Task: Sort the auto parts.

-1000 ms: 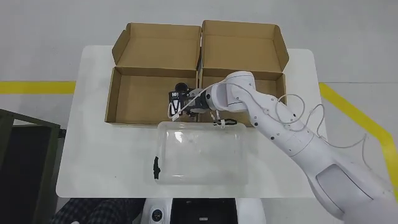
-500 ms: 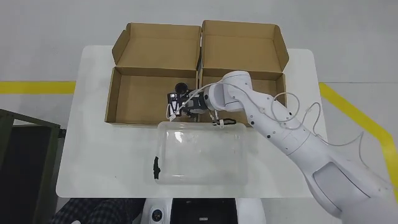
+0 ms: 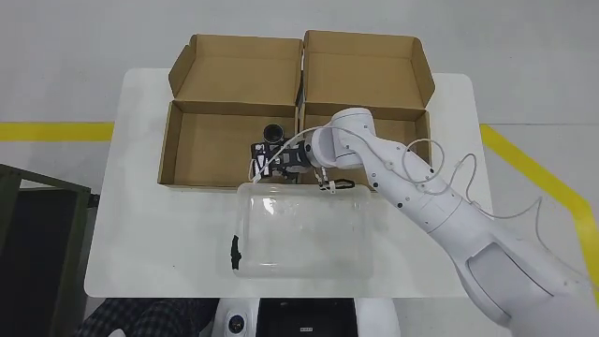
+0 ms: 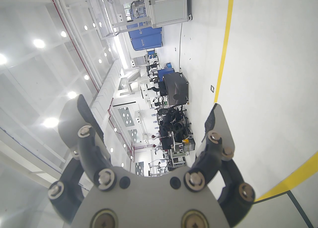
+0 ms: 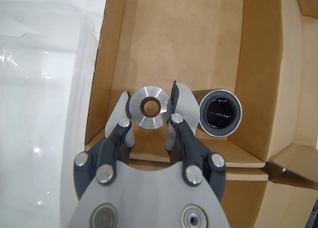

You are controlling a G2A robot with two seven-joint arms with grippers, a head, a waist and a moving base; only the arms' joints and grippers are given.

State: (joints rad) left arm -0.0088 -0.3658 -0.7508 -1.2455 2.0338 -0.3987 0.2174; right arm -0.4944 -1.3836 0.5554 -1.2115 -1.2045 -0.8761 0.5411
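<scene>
**A:** So, starting on the left, what is the left gripper (image 4: 150,105) doing?

**B:** It faces a bright hall with a yellow floor line (image 4: 224,40). Its dark, ribbed fingers are spread wide with nothing between them.

**A:** And on the smooth white table (image 3: 140,225)?

**B:** At the back, on the left, stands the brown, matte left cardboard box (image 3: 168,145) with its lid flap folded back. In front of the boxes sits a clear plastic bin (image 3: 299,239), glossy with rounded corners. A small black piece (image 3: 234,253), thin and slightly bent, lies at the bin's left edge.

**A:** Where is the part being sorted?

**B:** It is over the left box's near right corner. There the right gripper (image 5: 150,95) is clamped on a silver metal ring (image 5: 160,114), which is machined, flat-faced and has a round bore. A pale finger presses on each side of it. I cannot tell whether the ring touches the cardboard floor (image 5: 174,40).

**A:** Is anything beside it?

**B:** A short steel sleeve (image 5: 220,114) stands upright just beside one finger, against the box's right wall. It is black inside, with rows of tiny balls.

**A:** And further right?

**B:** The right cardboard box (image 3: 402,124) touches the left one, with its flap also back. The white arm crosses its near side and hides much of its floor.
</scene>
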